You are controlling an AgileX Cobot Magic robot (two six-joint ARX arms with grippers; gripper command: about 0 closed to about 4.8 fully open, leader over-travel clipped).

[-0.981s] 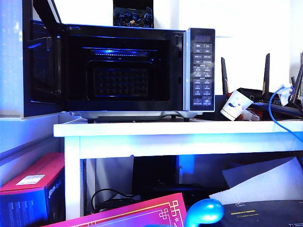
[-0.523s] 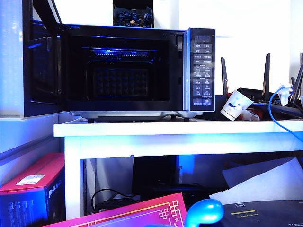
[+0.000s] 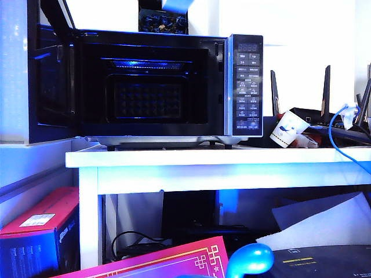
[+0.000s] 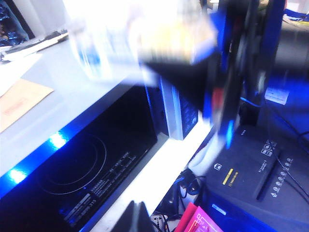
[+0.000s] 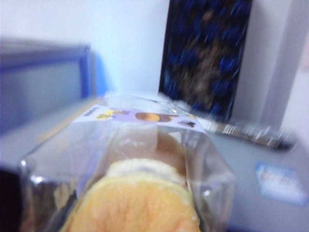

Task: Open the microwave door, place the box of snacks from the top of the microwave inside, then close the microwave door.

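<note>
Microwave door point(image 3: 52, 78) swung wide at left, cavity empty. My left tool: state unreadable, its view a blur. New since half-second back: pale shape at top centre above microwave point(image 3: 168, 87). My right tool clasps box of snacks point(image 5: 140, 188), lowering; insertion next, I judge.

A white paper cup point(image 3: 288, 128) lies tilted beside black router antennas point(image 3: 326, 87).

Blue shape point(image 3: 177, 4) newly above microwave point(image 3: 151, 81).
</note>
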